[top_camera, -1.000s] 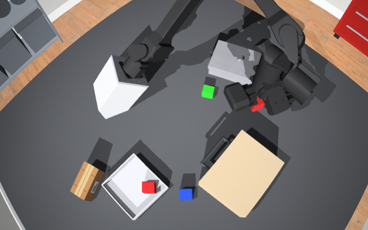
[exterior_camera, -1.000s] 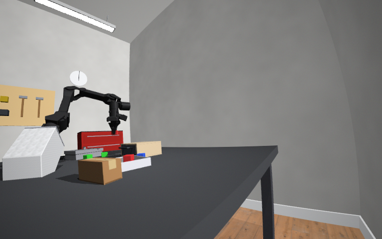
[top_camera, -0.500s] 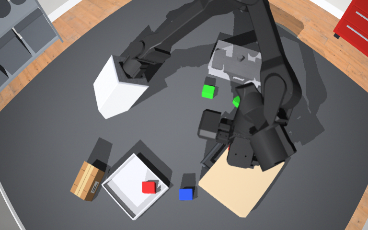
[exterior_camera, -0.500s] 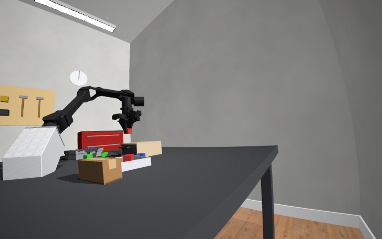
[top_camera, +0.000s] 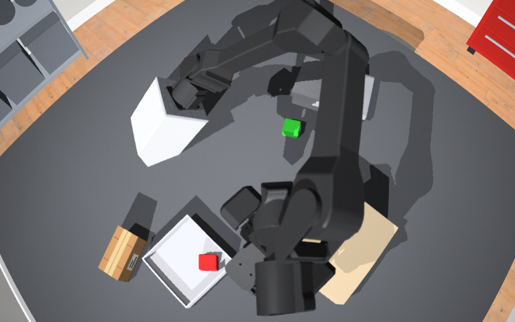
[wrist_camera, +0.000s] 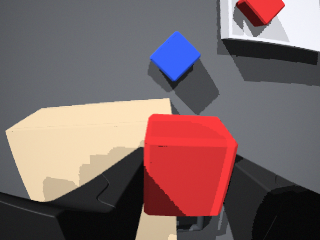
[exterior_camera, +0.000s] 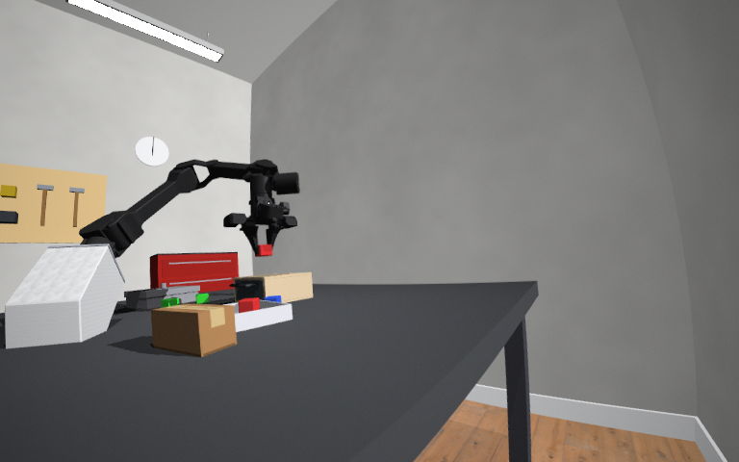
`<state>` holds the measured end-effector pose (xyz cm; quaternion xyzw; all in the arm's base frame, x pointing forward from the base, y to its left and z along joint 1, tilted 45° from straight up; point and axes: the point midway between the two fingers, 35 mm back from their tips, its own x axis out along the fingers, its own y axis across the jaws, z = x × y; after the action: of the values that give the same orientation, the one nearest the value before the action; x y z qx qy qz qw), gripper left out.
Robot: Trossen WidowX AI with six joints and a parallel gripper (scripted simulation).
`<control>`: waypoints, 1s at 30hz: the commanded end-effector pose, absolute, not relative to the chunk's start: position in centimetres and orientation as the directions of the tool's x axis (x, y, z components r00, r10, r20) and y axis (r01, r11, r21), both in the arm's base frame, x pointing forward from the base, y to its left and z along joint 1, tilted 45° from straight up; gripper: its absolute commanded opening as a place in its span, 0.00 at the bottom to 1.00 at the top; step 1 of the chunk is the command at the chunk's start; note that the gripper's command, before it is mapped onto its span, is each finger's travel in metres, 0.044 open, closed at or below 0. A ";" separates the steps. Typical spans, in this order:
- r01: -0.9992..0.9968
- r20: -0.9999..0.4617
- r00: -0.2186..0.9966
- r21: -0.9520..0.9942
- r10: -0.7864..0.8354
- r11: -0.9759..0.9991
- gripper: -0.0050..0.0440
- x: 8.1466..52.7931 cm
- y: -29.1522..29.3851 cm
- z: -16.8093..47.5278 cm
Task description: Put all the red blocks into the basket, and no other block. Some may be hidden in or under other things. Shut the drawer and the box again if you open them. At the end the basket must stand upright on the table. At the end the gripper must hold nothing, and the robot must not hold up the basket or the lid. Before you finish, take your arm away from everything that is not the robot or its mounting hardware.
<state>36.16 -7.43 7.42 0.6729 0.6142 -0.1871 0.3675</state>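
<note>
Claw [exterior_camera: 265, 243] up high, pinching a red block [wrist_camera: 188, 163] above the worktop [exterior_camera: 338, 348]. Wrist view catches a blue block [wrist_camera: 175, 55] at twelve o'clock; overhead, the arm hides both. Another red block [top_camera: 208, 262] sits in the white basket [top_camera: 167, 275].

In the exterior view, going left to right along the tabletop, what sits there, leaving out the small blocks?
White slanted housing → cardboard box → white basket → tan drawer unit, with the gripper holding a red block above.
</note>
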 end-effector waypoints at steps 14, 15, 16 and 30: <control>0.925 -0.702 0.172 -0.126 0.691 -0.359 0.10 33.5 -17.0 -2.9; 0.900 -0.702 0.172 -0.173 0.691 -0.400 0.10 33.0 -17.6 -3.6; 0.872 -0.702 0.172 -0.218 0.691 -0.439 0.10 32.6 -18.2 -4.3; 0.855 -0.702 0.172 -0.241 0.691 -0.458 0.10 32.1 -17.2 -9.1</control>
<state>32.17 -18.08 -8.08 0.7588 0.5081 -0.3920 0.1108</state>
